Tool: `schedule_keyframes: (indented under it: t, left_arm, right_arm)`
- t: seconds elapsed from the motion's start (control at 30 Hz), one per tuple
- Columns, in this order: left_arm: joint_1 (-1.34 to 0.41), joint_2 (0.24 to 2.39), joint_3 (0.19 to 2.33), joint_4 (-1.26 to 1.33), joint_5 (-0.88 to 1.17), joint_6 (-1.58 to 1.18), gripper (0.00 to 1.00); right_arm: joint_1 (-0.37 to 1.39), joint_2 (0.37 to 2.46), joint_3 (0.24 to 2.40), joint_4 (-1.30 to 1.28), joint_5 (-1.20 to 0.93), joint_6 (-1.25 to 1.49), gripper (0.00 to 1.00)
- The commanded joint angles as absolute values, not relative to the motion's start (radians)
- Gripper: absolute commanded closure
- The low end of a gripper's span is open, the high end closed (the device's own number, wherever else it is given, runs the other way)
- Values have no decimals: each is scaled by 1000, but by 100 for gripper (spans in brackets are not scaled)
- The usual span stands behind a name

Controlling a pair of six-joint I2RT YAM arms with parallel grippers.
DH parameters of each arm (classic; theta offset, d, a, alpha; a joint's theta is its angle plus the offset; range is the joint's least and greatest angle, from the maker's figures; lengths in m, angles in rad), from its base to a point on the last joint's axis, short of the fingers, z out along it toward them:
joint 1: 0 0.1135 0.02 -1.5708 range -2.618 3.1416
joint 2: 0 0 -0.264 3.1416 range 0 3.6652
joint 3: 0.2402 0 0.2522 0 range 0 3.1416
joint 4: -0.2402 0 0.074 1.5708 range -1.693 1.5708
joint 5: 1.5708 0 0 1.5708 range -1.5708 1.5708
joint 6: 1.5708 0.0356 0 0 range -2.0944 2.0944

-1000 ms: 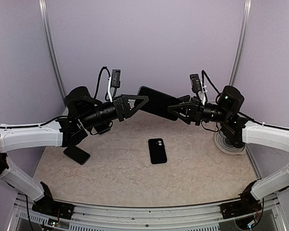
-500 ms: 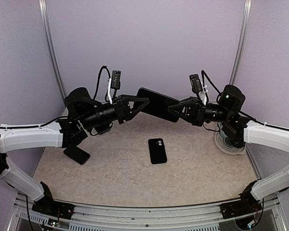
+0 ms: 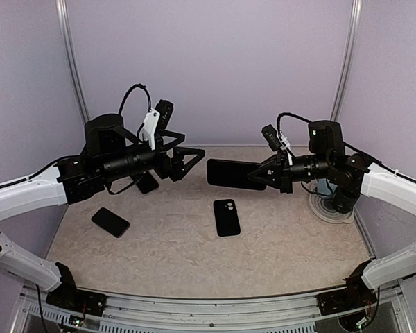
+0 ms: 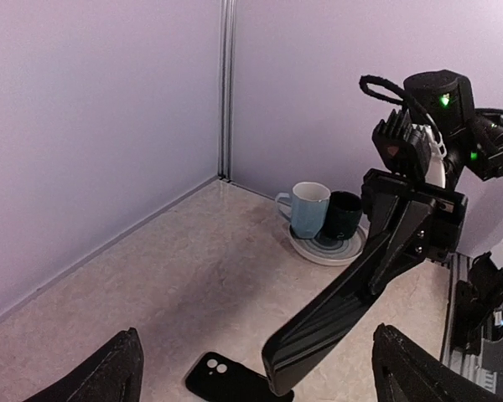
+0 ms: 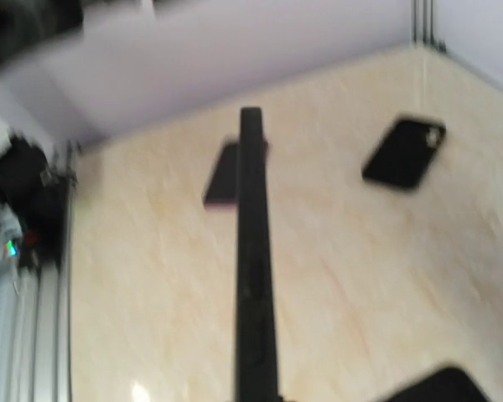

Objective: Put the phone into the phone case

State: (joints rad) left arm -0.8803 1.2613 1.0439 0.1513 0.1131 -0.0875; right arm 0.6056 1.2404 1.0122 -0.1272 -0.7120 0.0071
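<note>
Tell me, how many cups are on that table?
2. A pale blue mug and a black mug stand side by side on a plate at the table's right side. Others could be hidden from view.

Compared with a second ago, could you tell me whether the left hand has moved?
Yes: the left hand has opened and drawn back left, further from the case lying on the table.

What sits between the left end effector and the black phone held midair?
Nothing: top view shows a bare gap between left end effector and black phone.
</note>
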Motion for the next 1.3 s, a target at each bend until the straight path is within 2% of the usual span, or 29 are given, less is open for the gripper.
schedule_keyframes:
  t: [0.0,0.1,0.27,0.43,0.53,0.63,0.67,0.77,0.83,0.97,1.07,1.13,1.27]
  left_arm:
    - [-891,1373,1171,-117,125,110,10]
    - [-894,1393,1153,-65,318,186,7]
    - [-906,1441,1197,-109,495,220,7]
    - [-921,1474,1199,-131,544,210,10]
    - [-938,1514,1227,-157,505,209,23]
    - [-939,1522,1245,-155,479,194,50]
    - [-939,1518,1239,-148,473,193,53]
    - [-940,1510,1223,-162,476,218,45]
    - [-942,1515,1227,-188,470,227,44]
    - [-941,1506,1225,-198,475,231,59]
    - [-942,1499,1218,-194,482,232,81]
    - [-942,1500,1218,-187,482,223,100]
    - [-945,1500,1190,-105,467,175,100]
  right_arm:
    - [604,1247,1078,-343,-741,-198,100]
    - [621,1274,1109,-410,-821,-282,100]
    - [669,1340,1209,-558,-798,-380,100]
    - [692,1372,1251,-568,-820,-406,100]
    - [716,1399,1284,-588,-808,-423,100]
    - [728,1423,1321,-625,-805,-443,100]
    - [733,1426,1333,-637,-803,-448,100]
    - [740,1423,1342,-645,-798,-457,100]
    - [744,1419,1347,-650,-799,-462,100]
    - [745,1417,1358,-662,-803,-469,100]
    - [746,1405,1351,-641,-797,-465,100]
    - [747,1400,1349,-630,-792,-464,100]
    - [747,1396,1346,-609,-780,-458,100]
